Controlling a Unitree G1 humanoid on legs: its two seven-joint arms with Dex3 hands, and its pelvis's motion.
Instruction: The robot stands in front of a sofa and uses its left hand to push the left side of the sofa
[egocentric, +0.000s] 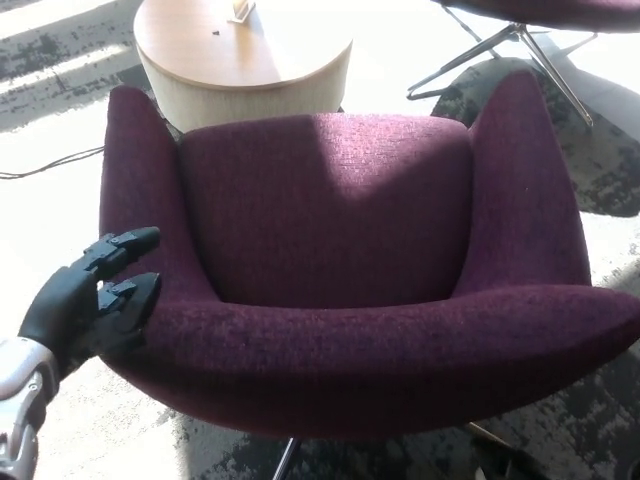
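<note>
A purple fabric sofa chair (330, 230) fills the middle of the head view, seen from behind and above its backrest. My left hand (95, 295) comes in from the lower left on a silver forearm. It rests against the outer side of the sofa's left armrest (140, 200), near where the armrest meets the backrest. Its black fingers (125, 245) are spread apart and lie on the fabric, holding nothing. My right hand does not show.
A round wooden side table (235, 55) stands beyond the sofa at the top left. Metal legs of another chair (500, 55) show at the top right. A thin cable (50, 165) runs across the sunlit floor on the left.
</note>
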